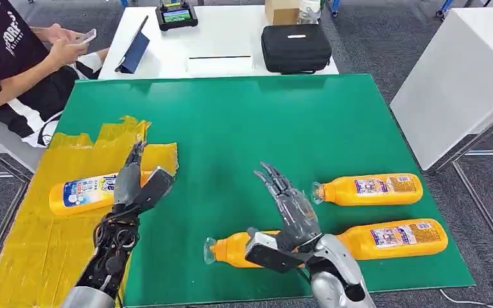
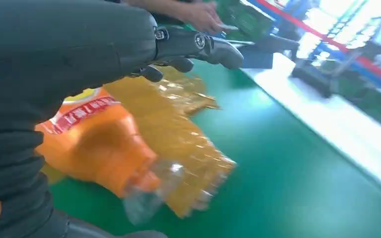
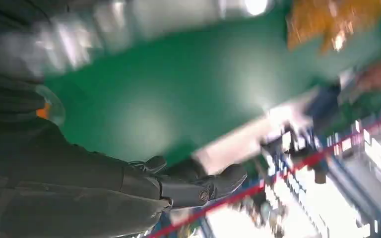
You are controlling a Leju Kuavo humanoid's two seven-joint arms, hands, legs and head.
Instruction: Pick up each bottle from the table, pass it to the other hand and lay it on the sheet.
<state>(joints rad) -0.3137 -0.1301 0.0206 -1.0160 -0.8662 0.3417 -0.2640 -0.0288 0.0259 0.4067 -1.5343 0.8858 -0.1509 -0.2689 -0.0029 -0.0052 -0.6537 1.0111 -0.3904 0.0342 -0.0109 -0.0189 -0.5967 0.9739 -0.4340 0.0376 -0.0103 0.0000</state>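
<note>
An orange bottle (image 1: 80, 195) with a blue-and-white label lies on the crumpled yellow sheet (image 1: 45, 250) at the table's left. My left hand (image 1: 138, 185) hovers just right of it, fingers stretched out and holding nothing. The left wrist view shows the same bottle (image 2: 96, 148) beneath the palm, lying on the sheet (image 2: 178, 124). Three more orange bottles lie on the green mat: one (image 1: 367, 190) at the right, one (image 1: 395, 237) nearer the front, and one (image 1: 228, 249) partly hidden under my right hand (image 1: 289, 215). That hand is spread above it, gripping nothing.
Behind the green mat (image 1: 244, 115) stands a white table with a black case (image 1: 295, 47), a tablet (image 1: 133, 51) and a controller (image 1: 176, 15). A seated person (image 1: 19, 58) holds a phone at the far left. A white counter (image 1: 456, 83) stands at the right.
</note>
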